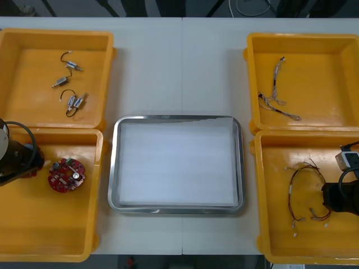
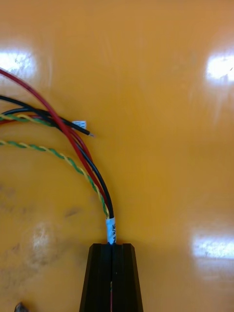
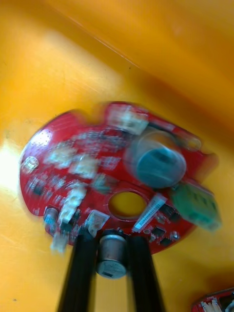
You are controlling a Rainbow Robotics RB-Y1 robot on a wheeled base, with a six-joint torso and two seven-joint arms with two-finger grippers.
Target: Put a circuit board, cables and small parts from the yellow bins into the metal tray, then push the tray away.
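A light table (image 1: 182,56) with a centre seam meets dark floor (image 1: 140,7) beyond.

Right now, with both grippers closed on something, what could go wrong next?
1. The left gripper pinches the circuit board only by a metal can at its rim; the board could swing or drop.
2. The right gripper holds the cables at their taped end; trailing loops could snag on the yellow bin wall.

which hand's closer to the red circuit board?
Left. The left hand grips the circuit board by its edge in the near left bin; the right hand is across the tray, shut on cables in the near right bin.
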